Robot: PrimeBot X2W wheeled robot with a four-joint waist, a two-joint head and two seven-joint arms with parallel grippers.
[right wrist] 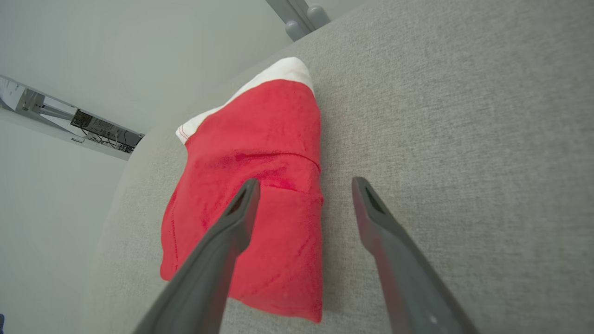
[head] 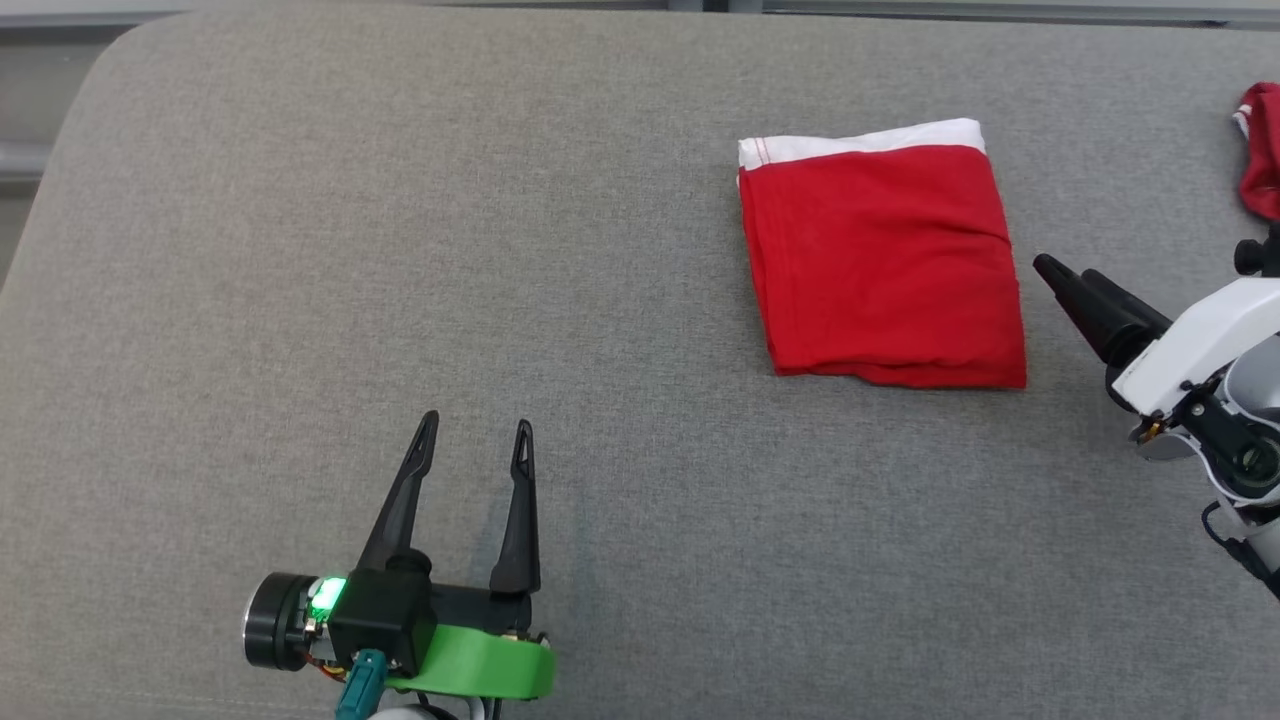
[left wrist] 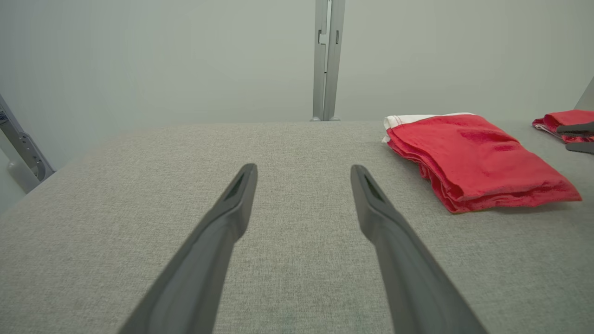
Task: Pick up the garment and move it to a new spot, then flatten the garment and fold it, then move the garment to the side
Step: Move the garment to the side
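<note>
Two red garments from where I stand: one folded garment with a white band, one bunched garment at the right edge. Two hands, the left hand and the right hand, each with two dark fingers. One grey desk.

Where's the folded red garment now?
In the head view the folded garment lies right of centre on the grey surface, just left of the right pincer.

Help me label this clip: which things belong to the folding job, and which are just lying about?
Job: folded red garment; grey padded surface; open right gripper beside it; open left gripper.
Lying about: crumpled red cloth at far right edge; metal post behind.
</note>
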